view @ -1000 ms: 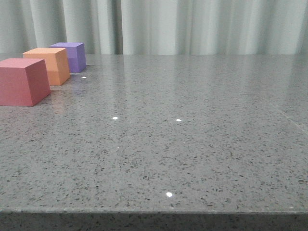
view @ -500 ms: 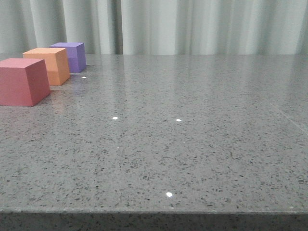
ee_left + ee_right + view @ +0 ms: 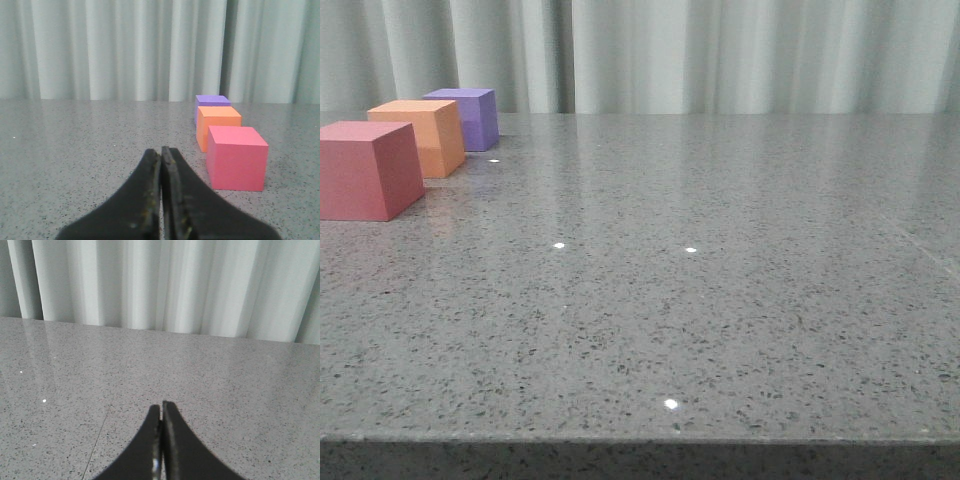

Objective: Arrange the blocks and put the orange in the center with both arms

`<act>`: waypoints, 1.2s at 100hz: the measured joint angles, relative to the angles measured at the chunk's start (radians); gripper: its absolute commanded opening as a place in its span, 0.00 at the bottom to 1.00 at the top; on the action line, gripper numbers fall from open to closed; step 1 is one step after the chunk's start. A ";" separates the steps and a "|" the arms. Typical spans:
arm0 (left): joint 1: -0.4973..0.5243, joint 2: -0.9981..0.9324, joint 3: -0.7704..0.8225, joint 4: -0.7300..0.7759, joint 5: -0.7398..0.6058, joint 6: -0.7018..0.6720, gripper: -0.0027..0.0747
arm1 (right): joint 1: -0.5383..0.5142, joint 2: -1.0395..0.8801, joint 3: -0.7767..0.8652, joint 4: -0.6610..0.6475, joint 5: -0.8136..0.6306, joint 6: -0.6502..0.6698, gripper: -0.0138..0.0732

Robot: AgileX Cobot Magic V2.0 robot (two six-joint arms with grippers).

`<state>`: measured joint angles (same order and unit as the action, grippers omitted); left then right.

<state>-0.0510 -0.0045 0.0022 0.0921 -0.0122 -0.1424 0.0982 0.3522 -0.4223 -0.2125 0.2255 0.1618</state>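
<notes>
Three cubes stand in a row at the table's left side, running away from me. The pinkish-red cube is nearest, the orange cube is in the middle, and the purple cube is farthest. The left wrist view shows the same row: pinkish-red, orange, purple. My left gripper is shut and empty, low over the table, short of the pinkish-red cube and to one side of it. My right gripper is shut and empty over bare table. Neither gripper shows in the front view.
The grey speckled table has its front edge near the bottom of the front view. A pale curtain hangs behind the table's far edge. A thin seam line runs across the tabletop near my right gripper.
</notes>
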 measured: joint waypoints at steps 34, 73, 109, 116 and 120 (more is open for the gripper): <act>0.000 0.000 0.000 0.000 0.000 0.000 0.01 | 0.000 -0.073 0.135 0.159 -0.094 -0.101 0.08; 0.000 0.000 0.000 0.000 0.000 0.000 0.01 | 0.000 -0.348 0.323 0.191 -0.116 -0.126 0.08; 0.000 0.000 0.000 0.000 0.002 0.000 0.01 | -0.058 -0.363 0.424 0.194 -0.225 -0.128 0.08; 0.000 0.000 0.000 0.000 0.002 0.000 0.01 | -0.062 -0.363 0.442 0.203 -0.272 -0.128 0.08; 0.000 0.000 0.000 0.000 0.002 0.000 0.01 | -0.062 -0.363 0.445 0.205 -0.282 -0.128 0.08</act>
<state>-0.0510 -0.0045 0.0022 0.0921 -0.0105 -0.1424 0.0361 -0.0105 0.0224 -0.0073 -0.0569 0.0334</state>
